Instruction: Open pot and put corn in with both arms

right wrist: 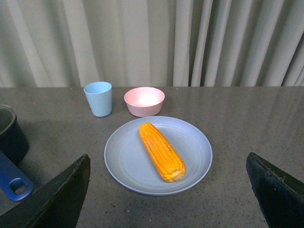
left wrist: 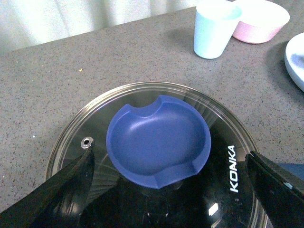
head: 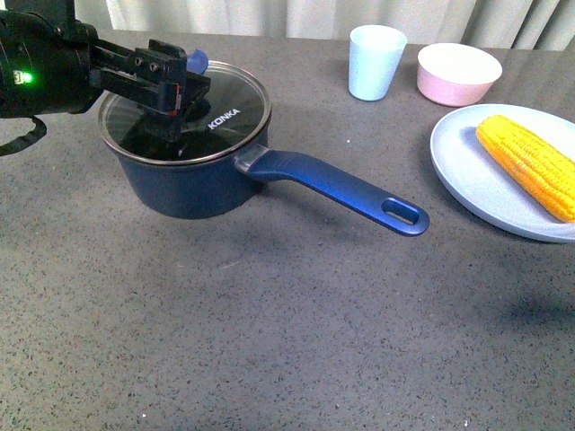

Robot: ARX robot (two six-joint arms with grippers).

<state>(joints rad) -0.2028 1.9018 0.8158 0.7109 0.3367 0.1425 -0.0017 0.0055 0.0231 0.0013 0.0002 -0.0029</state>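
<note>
The dark blue pot (head: 193, 184) stands at the left of the table with its KONKA glass lid (head: 229, 112) on and its long handle (head: 346, 190) pointing right. My left gripper (head: 175, 90) hovers open just over the lid. In the left wrist view the blue knob (left wrist: 159, 140) lies between the two black fingers (left wrist: 71, 185) of this gripper (left wrist: 169, 156), untouched. The yellow corn (head: 530, 166) lies on a pale blue plate (head: 481, 180) at the right. My right gripper (right wrist: 167, 164) is open above and in front of the corn (right wrist: 161, 151), well clear of it, and is out of the front view.
A light blue cup (head: 375, 61) and a pink bowl (head: 458, 74) stand behind the plate near the back edge. Curtains hang behind the table. The pot's handle end (right wrist: 13, 183) shows beside the plate (right wrist: 128, 164) in the right wrist view.
</note>
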